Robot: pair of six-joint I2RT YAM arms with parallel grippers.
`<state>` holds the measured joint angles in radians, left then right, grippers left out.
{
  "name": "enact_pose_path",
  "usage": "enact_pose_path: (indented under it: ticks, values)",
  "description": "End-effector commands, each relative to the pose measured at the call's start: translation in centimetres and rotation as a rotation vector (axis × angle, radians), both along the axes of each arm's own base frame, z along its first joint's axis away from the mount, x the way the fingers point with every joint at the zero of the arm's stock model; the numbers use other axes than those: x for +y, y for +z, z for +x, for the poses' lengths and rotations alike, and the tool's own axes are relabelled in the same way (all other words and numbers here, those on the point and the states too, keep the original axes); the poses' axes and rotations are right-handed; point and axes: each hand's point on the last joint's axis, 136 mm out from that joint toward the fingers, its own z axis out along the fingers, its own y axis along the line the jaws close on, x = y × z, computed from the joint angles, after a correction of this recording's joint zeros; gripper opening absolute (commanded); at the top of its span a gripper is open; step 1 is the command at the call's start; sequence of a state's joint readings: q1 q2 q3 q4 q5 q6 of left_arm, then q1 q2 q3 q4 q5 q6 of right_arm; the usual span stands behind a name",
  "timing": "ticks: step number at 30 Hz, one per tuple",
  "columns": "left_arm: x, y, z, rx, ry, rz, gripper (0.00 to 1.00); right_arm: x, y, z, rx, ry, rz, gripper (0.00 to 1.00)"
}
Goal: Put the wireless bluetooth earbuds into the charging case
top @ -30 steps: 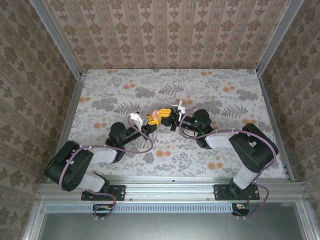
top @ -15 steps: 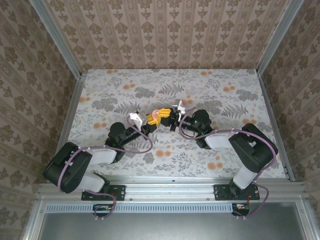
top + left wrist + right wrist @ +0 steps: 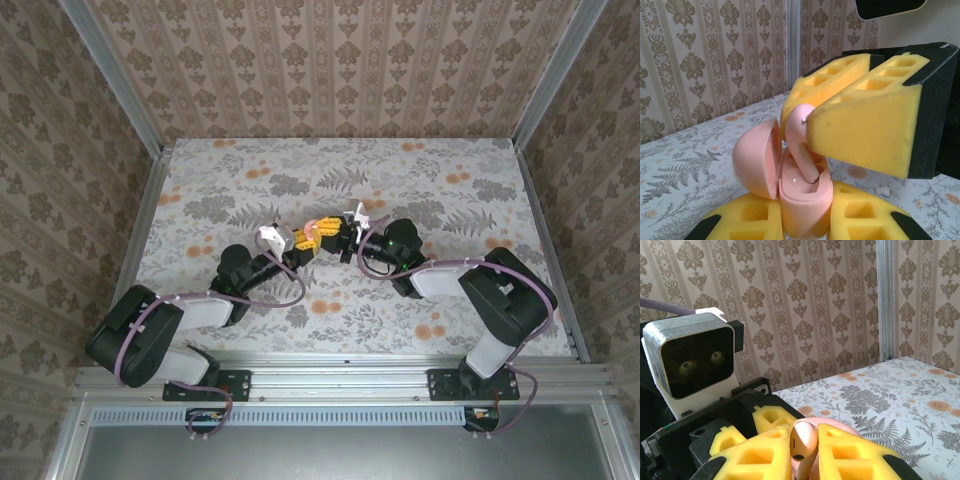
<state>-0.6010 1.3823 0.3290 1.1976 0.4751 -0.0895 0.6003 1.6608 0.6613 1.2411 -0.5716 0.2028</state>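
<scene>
My left jaws are clamped on the body of the pink charging case [image 3: 805, 202] and hold it upright. Its lid [image 3: 757, 157] is swung open to the left as my left wrist camera sees it. My right jaws are pinched tight on a pink earbud [image 3: 799, 131], whose stem reaches down into the open case. I cannot tell whether it is seated. The two pairs of jaws meet near the middle of the floral worktop [image 3: 450, 290], a little left of centre.
</scene>
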Motion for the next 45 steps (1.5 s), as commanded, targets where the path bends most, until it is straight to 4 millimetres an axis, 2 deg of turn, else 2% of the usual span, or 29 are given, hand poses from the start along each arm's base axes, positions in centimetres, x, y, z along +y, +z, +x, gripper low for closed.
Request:
enact_pose_path:
  ticks: [1,25,34,45]
  values:
    - [0.1,3.2,-0.4,-0.101,-0.003,-0.059,0.13,0.0,-0.7,-0.1,0.012,-0.008,-0.044,0.17]
    - [0.1,3.1,-0.7,-0.11,-0.009,-0.034,0.13,-0.4,-0.9,-0.6,-0.016,-0.016,-0.132,0.18]
    - [-0.1,3.0,-0.8,-0.117,-0.012,-0.025,0.13,0.0,-0.9,-0.9,-0.022,0.009,-0.143,0.18]
    - [-0.2,2.6,-1.3,-0.138,-0.024,0.03,0.13,-0.2,-0.9,-2.1,-0.112,0.04,-0.315,0.17]
